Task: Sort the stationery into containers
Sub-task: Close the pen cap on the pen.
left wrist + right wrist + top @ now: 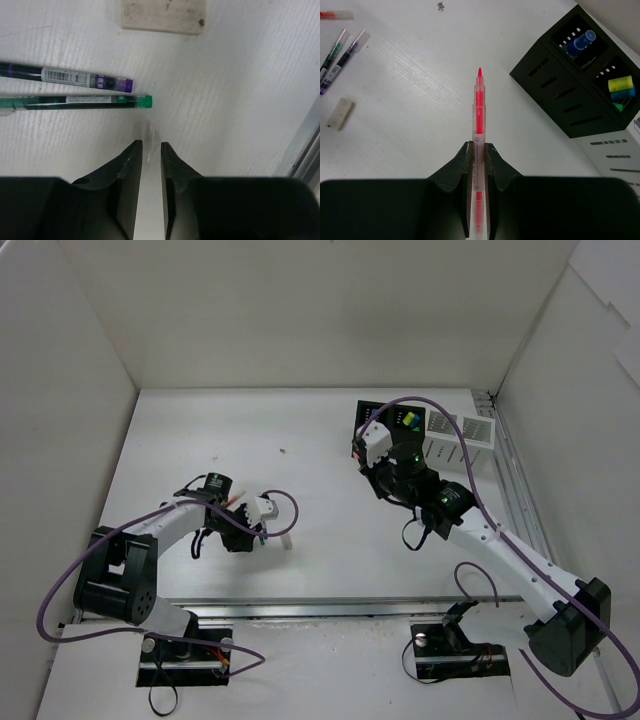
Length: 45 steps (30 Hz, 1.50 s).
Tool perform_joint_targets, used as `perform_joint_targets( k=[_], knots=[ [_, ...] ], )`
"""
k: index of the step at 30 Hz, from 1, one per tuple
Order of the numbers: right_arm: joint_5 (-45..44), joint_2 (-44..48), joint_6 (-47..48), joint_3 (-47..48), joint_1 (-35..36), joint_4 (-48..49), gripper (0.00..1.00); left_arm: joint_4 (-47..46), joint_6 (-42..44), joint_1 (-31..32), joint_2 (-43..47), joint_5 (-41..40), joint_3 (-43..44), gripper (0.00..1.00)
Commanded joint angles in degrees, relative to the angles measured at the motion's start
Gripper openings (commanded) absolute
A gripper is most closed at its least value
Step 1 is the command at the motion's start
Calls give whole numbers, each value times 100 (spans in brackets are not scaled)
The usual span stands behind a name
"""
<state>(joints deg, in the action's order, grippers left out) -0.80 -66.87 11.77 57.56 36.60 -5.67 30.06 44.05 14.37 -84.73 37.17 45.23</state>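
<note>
My right gripper point(479, 146) is shut on a thin red pen point(479, 100), held above the table just left of the black two-compartment box point(560, 100). That box holds a blue-capped bottle point(580, 42) and a yellow highlighter point(620, 82). My left gripper point(150, 145) is low over the table with its jaws narrowly apart. A small clear piece point(149, 132) lies at its tips; whether the jaws grip it does not show. A purple-tipped pen point(65, 77), a green-tipped pen point(75, 101) and a pale eraser point(164, 15) lie ahead of it.
White perforated boxes point(460, 435) stand right of the black box point(385, 420) at the back right. A clear-and-red piece point(335, 15) lies on the table. A metal rail point(305, 145) runs along the near edge. White walls enclose the table.
</note>
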Motion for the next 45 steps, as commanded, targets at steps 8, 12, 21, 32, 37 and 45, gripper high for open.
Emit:
perform_joint_targets(
  k=[8, 12, 21, 32, 37, 45],
  knots=[
    [-52, 332, -131, 300, 172, 216, 0, 500, 674, 286, -26, 616, 65, 10],
    [-61, 587, -166, 203, 190, 198, 1, 536, 789, 584, -246, 581, 73, 13],
    [-105, 1070, -201, -61, 260, 110, 2, 281, 86, 787, -158, 54, 161, 7],
    [-201, 1466, -263, -140, 339, 110, 4, -308, -757, 1155, -281, -693, 161, 5],
    [-193, 1537, -228, -175, 357, 101, 4, -536, -1038, 1313, -325, -991, 135, 0],
    [-114, 1721, -201, -324, 348, 128, 4, 59, -1109, 1428, -105, -808, 756, 0]
  ],
)
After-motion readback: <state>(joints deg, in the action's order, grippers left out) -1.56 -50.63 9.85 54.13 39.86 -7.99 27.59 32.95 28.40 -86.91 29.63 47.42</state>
